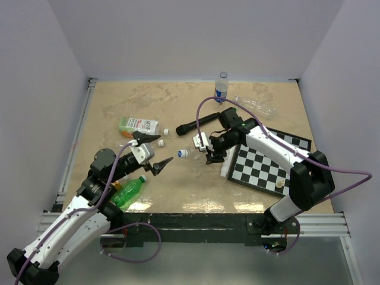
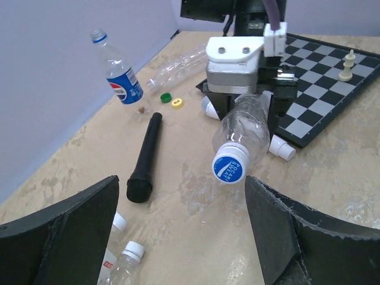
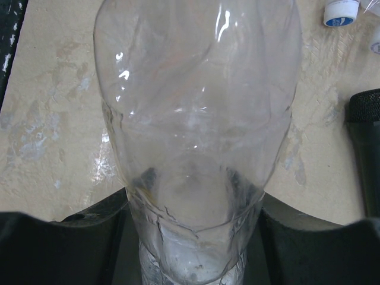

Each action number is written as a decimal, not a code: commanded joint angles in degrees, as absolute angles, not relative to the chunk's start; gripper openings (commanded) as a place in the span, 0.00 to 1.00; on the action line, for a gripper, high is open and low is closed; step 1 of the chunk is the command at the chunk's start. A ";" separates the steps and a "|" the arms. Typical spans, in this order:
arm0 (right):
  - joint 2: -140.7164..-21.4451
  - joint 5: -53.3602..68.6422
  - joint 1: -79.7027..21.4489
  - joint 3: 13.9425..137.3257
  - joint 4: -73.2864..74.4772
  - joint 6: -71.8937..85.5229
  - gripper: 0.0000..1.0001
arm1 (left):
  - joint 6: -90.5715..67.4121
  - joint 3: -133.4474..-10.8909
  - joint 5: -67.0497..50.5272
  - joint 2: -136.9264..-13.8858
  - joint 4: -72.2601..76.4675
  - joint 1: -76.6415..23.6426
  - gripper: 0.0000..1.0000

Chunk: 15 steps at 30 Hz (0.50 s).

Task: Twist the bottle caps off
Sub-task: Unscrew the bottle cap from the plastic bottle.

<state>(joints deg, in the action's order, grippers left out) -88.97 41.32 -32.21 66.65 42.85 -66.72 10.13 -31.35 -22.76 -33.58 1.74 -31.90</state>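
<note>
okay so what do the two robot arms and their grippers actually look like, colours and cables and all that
Both arms have white shells with black joints and a lilac cable looping loosely alongside. The left gripper has black, pointed, wedge-shaped fingers with rough edges behind a white block. The right gripper is black with a white and silver housing showing two screws. I see no readable markings.

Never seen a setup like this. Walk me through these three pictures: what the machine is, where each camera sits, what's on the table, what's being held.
Two robot arms are bolted at the table's near edge. One camera looks down from above; the other two ride on the wrists. The right gripper is shut on a clear bottle with a white, blue-topped cap, pointing it at the open left gripper. Also on the table: a Pepsi bottle, a green bottle, a labelled bottle lying down, a black microphone, a chessboard, loose caps.
</note>
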 commanded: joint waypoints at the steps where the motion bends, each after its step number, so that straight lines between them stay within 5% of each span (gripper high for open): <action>1: -89.38 42.63 -32.52 68.20 43.33 -67.68 0.09 | 16.87 -29.01 -29.00 -32.87 10.99 -31.82 0.91; 15: -89.56 42.45 -32.43 68.20 43.42 -67.94 0.09 | 17.67 -22.59 -32.25 -31.99 13.45 -31.82 0.91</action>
<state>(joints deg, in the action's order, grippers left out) -89.73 41.32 -32.23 66.65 42.89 -67.09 16.16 -22.57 -29.47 -32.23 9.32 -31.90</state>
